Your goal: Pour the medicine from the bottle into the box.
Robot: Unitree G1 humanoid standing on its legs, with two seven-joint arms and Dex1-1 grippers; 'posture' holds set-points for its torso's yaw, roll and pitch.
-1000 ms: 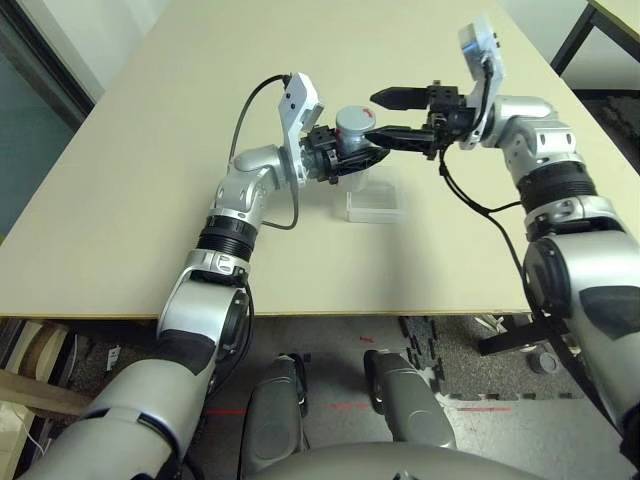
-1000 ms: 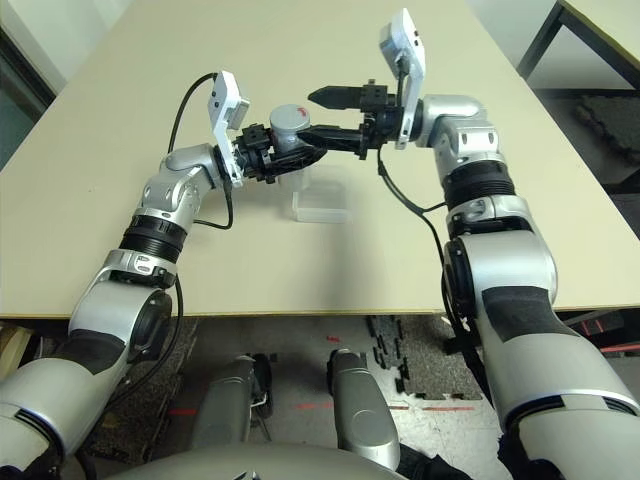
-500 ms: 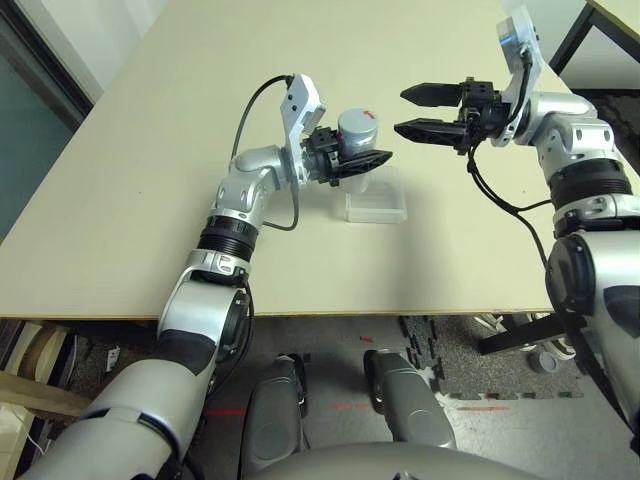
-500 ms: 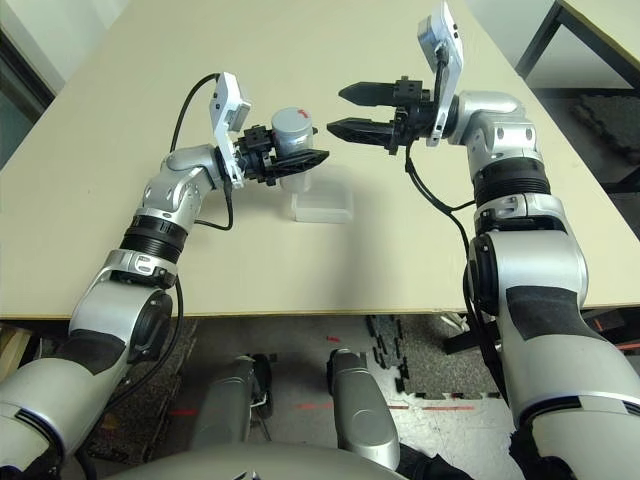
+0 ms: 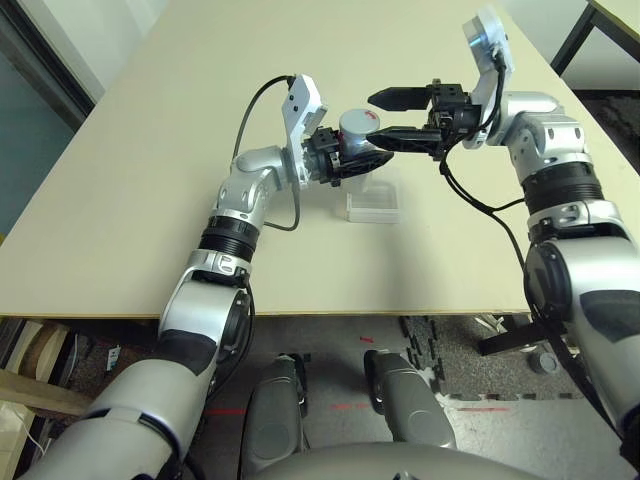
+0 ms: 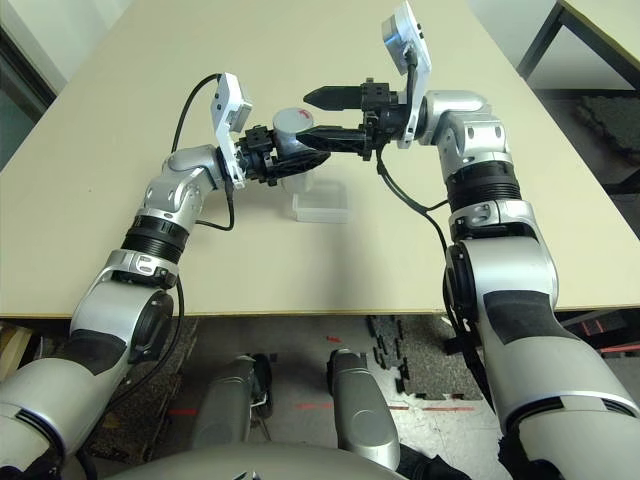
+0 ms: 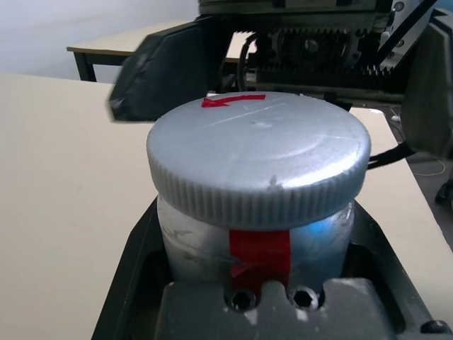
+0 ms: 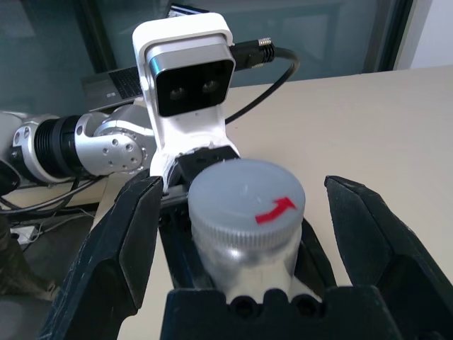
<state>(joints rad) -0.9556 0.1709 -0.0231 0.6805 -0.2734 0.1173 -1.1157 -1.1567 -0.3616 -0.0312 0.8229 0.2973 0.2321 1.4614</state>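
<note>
My left gripper (image 5: 352, 158) is shut on the bottle (image 5: 355, 130), a small silver-grey cylinder held upright above the table. Its round grey lid (image 7: 258, 159) with a red arrow is on. My right gripper (image 5: 374, 118) is open, level with the lid (image 8: 244, 195), one black finger (image 8: 120, 248) on each side of it with a gap to both. The clear square box (image 5: 372, 203) rests on the table just below and in front of the bottle. The medicine is hidden.
The beige table (image 5: 140, 160) stretches wide to the left and far side. Its front edge runs below my arms. A second table (image 5: 612, 14) with dark legs stands at the far right, beyond the table's right edge.
Half a second ago my right gripper had drawn back to the right, away from the bottle. It has since returned around the lid. The left gripper and bottle have barely moved.
</note>
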